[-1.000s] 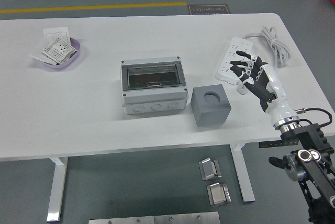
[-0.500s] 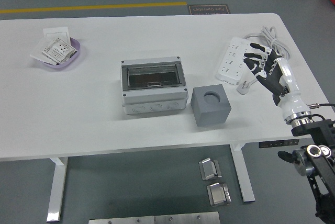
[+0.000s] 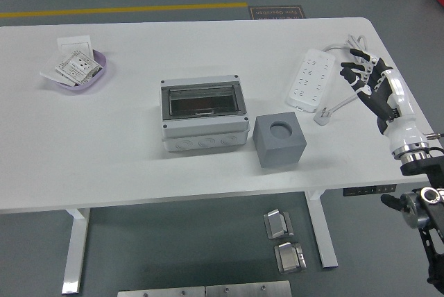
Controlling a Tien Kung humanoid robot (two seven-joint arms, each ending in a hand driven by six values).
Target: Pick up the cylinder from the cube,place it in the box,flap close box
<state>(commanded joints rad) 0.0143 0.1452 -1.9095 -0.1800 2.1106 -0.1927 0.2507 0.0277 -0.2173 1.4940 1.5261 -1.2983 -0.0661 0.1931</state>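
A grey cube (image 3: 279, 140) with a round recess in its top sits right of centre on the white table (image 3: 125, 165). No cylinder shows on or in it. The grey box (image 3: 204, 114) stands just left of the cube, its dark clear flap lying shut over the top. My right hand (image 3: 362, 73) hovers over the table's right side, well right of the cube, fingers spread and empty. My left arm is out of view.
A white power strip (image 3: 309, 78) with its cable (image 3: 355, 46) and plug (image 3: 324, 115) lies just left of my right hand. A purple bowl (image 3: 80, 69) holding white cards sits at the far left.
My right hand has drawn back to the right, away from the power strip and the cube, toward the table's right edge. Nothing else moved.
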